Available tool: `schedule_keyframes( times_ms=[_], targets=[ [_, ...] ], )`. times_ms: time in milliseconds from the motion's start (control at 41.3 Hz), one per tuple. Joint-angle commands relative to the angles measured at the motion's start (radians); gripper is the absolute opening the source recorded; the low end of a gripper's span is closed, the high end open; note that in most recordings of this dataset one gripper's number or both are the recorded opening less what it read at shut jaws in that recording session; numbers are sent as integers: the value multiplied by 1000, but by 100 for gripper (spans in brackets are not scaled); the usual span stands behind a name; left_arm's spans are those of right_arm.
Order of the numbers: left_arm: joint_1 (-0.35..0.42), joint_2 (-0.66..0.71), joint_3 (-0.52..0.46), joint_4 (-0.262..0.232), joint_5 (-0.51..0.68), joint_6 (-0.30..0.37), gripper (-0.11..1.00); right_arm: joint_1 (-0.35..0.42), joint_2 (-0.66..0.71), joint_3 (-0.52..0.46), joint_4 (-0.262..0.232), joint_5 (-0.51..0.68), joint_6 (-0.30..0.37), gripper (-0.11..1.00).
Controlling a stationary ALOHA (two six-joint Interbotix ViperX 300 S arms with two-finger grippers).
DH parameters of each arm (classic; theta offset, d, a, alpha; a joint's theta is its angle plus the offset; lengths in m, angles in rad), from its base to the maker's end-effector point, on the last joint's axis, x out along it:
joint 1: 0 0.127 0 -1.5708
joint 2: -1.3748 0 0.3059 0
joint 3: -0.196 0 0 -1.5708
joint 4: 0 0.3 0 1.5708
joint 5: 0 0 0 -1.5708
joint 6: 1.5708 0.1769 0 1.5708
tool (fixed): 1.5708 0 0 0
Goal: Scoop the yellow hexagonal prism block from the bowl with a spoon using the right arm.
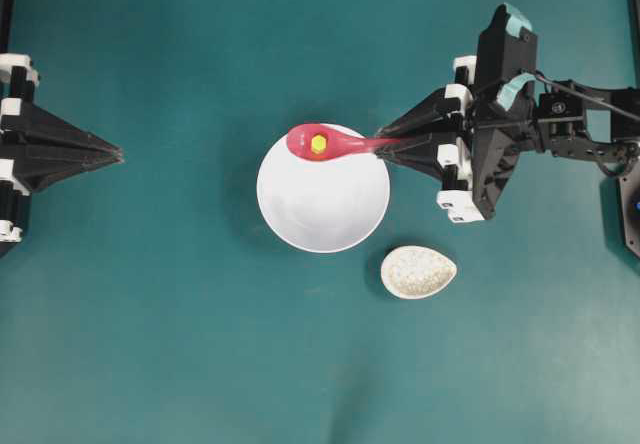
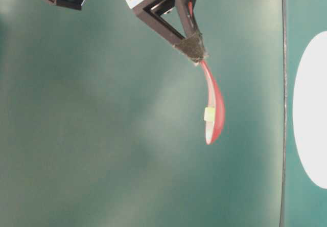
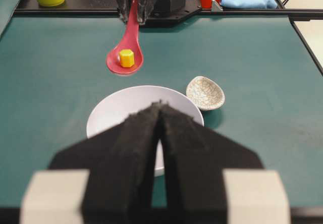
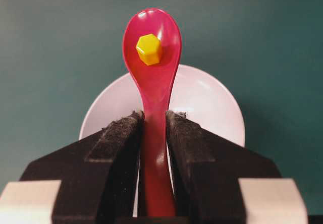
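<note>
Spoon point(image 1: 325, 144), one, pinched by the right claw point(image 1: 383, 145), carries one yellow hexagonal prism block point(image 1: 318, 144) above one white bowl point(image 1: 323, 204); left claw point(image 1: 116, 151) pressed together; one speckled spoon rest point(image 1: 418, 271) nearby.

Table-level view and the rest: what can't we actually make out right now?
- Table-level: bowl cut off by the right edge; only a white sliver shows.
- Right wrist: spoon handle end hidden between the right gripper pads.
- Left wrist: near bowl rim covered by the left gripper.
- Overhead: yellow block too small to count its sides.
- Spoon height above the bowl: no view settles it.
</note>
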Motion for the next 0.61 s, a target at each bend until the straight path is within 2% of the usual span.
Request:
schedule_keyframes(
  times_ms=[0,581],
  targets=[
    [0,5,-26,3,-8,0,0,2,-11,-15,-2,-3,-2,23],
    [0,5,-25,2,-8,2,0,2,-11,-15,-2,-11,-3,23]
  ],
)
